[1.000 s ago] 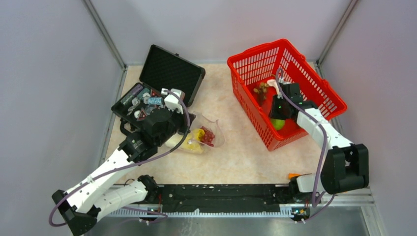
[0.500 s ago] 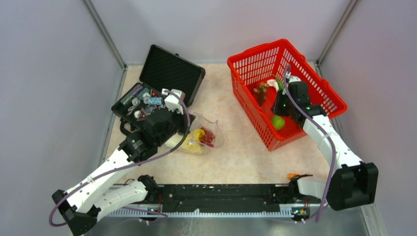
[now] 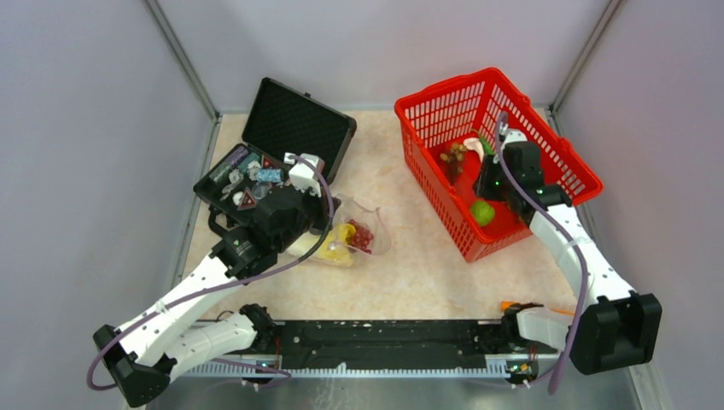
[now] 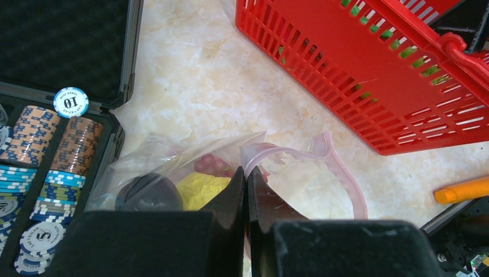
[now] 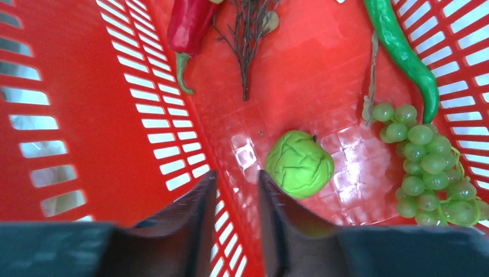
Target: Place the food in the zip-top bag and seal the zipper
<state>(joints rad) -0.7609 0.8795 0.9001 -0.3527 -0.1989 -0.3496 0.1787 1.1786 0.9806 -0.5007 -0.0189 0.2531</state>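
Pinching the zip-top bag [image 4: 144,161] at its mouth beside the zipper [image 4: 346,176], the left gripper [image 4: 247,173] is clenched; yellow leafy bunch [image 4: 202,187] seen inside. Farther off, right gripper [image 5: 236,190] is held parted, empty, above green pear-like fruit [image 5: 298,163] in red basket [image 5: 69,86].

Bright, even light with soft shadows and mild glare.

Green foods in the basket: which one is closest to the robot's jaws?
The round, wrinkly green fruit, just beside the jaws. The green grapes and long green pepper lie farther off.
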